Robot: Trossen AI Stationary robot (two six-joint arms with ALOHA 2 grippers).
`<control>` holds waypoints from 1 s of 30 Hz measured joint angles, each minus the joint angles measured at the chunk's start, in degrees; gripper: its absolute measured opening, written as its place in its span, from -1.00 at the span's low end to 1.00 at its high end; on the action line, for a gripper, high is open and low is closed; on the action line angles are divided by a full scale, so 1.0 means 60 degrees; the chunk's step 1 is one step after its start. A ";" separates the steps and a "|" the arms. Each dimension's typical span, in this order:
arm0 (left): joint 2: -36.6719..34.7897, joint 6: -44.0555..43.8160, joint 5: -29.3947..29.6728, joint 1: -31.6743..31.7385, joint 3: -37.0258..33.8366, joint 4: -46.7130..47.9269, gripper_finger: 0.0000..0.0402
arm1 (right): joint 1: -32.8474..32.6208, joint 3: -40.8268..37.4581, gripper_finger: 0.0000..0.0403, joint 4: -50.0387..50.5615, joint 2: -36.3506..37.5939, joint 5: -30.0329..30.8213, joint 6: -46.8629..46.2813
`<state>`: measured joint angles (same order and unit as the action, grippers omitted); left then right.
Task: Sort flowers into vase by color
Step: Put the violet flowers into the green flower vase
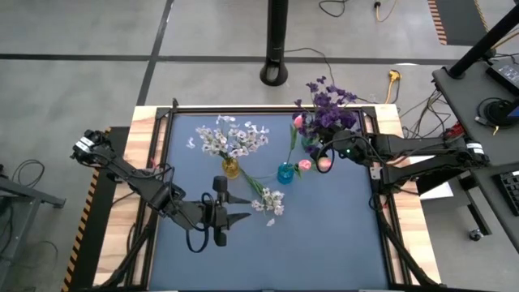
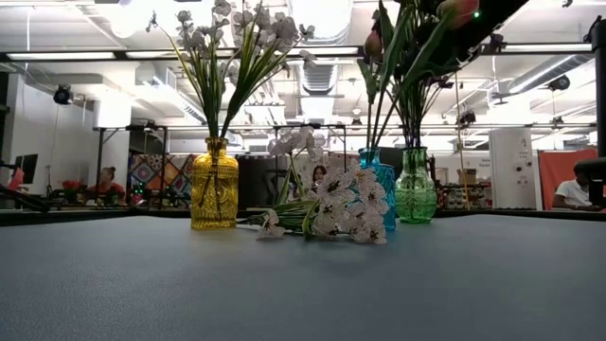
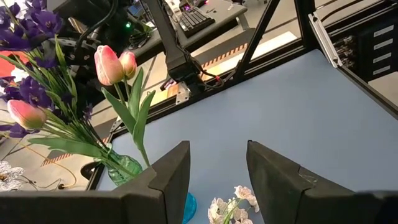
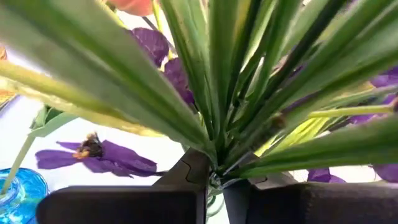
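White sprays (image 1: 233,138) are stood in the yellow vase (image 1: 231,168), and one white spray (image 1: 268,200) is left lying on the blue mat (image 1: 324,243) (just beside the blue vase (image 1: 285,173)). The left gripper (image 1: 235,208) is held spread near it, holding nothing. The right gripper (image 1: 324,150) is pinched shut on the stems (image 4: 214,158) among purple blossoms (image 1: 328,105) over the green vase (image 2: 415,189).

Loose spray (image 1: 268,202) before three vases (image 1: 285,173)
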<state>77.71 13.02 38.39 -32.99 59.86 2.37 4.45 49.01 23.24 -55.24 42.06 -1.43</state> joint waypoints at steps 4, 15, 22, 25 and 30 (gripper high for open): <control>0.0000 0.0000 0.0000 0.0003 0.0000 0.0003 -0.29 | 0.0000 0.0000 -0.88 0.0000 0.0004 0.0001 -0.0008; 0.0000 -0.0004 0.0000 0.0002 0.0000 0.0004 -0.29 | 0.0120 0.0000 -0.74 0.0000 0.0007 -0.0059 -0.0451; 0.0004 -0.0036 0.0000 0.0000 0.0000 0.0039 -0.29 | 0.0153 0.0026 -0.45 0.0153 0.0011 -0.0077 -0.0658; 0.0004 -0.0036 0.0000 0.0000 0.0000 0.0040 -0.29 | 0.0142 0.0201 -0.35 0.0463 0.0011 -0.0086 -0.0885; 0.0004 -0.0036 0.0000 0.0000 0.0000 0.0054 -0.29 | 0.0142 0.0710 -0.22 0.1306 0.0011 -0.0084 -0.1319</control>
<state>77.73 12.80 38.39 -32.99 59.86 2.70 5.30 53.28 31.08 -55.18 41.55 -9.34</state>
